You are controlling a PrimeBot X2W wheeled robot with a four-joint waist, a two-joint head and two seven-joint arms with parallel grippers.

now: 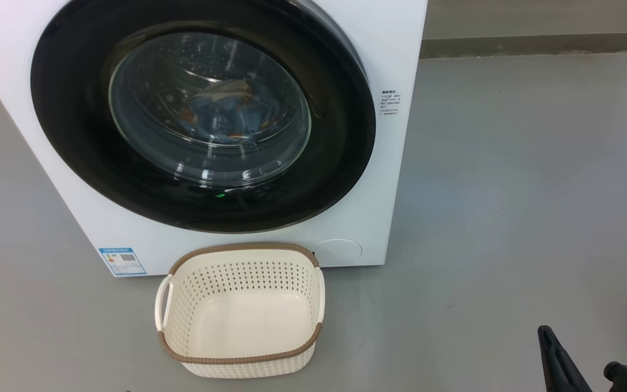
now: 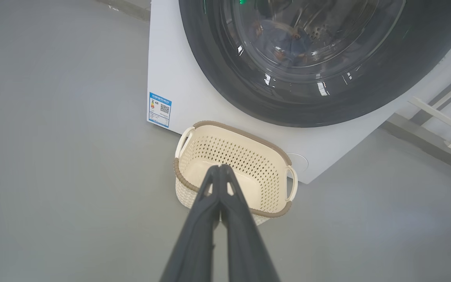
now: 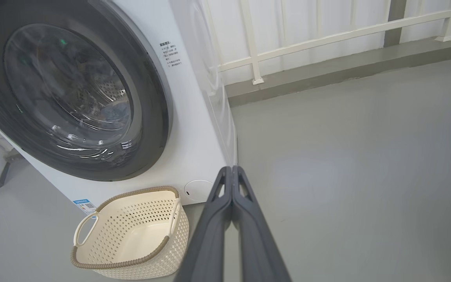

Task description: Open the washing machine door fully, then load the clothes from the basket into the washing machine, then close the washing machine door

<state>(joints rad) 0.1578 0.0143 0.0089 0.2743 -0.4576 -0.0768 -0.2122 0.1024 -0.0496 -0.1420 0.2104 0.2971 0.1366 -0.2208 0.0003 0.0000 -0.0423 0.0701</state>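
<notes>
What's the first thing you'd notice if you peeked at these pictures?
The washing machine door, a big round black ring with a shiny glass middle, sits shut on the white washing machine. Through the glass you can see the clothes, bluish with orange bits, inside the drum. On the grey floor just in front stands the basket, cream with a brown rim and nothing in it.

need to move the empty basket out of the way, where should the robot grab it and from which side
Judging by its shape, grip the cream-white perforated plastic basket by the looped side handle on the robot's left, coming from above: the loop stands clear of the wall, leaving a gap for one finger.
</notes>
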